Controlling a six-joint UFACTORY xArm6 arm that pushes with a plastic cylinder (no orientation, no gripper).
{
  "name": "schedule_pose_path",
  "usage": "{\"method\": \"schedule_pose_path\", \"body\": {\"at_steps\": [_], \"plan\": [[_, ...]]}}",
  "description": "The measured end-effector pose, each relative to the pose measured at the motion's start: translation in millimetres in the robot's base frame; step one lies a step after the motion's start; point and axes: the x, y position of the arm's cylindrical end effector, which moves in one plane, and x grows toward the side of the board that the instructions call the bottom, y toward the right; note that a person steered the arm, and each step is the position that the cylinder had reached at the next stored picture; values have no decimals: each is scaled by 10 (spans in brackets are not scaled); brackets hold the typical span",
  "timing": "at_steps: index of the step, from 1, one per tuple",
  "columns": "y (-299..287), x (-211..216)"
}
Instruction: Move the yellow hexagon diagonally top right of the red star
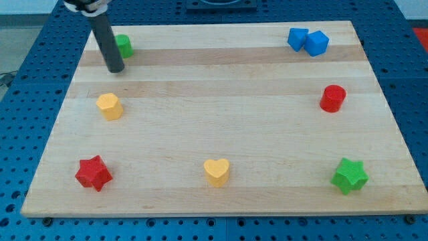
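Where wood lies smooth, yellow hexagon (109, 106).

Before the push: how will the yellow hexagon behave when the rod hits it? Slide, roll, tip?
The yellow hexagon looks squat with a flat base, so it will probably slide on the wooden board rather than roll or tip. Its flat sides suggest an off-centre hit would likely spin it. It looks small and rigid, so probably light. My tip sits just above it, beside the green block.

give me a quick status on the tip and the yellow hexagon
My tip up at the view's top left, beside the green block. Yellow hexagon untouched, just below the tip, above the red star. Nothing between tip and hexagon.
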Motion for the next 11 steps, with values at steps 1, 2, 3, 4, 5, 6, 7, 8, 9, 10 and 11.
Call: {"method": "schedule_pose_path", "body": {"at_steps": [1, 2, 3, 4, 5, 6, 7, 8, 9, 10, 11], "plan": [[-292, 49], [-529, 152], [-548, 429], [-434, 629], [-245, 750], [-170, 859], [-53, 1029], [125, 1223], [434, 1401], [727, 1574], [861, 1734]]}}
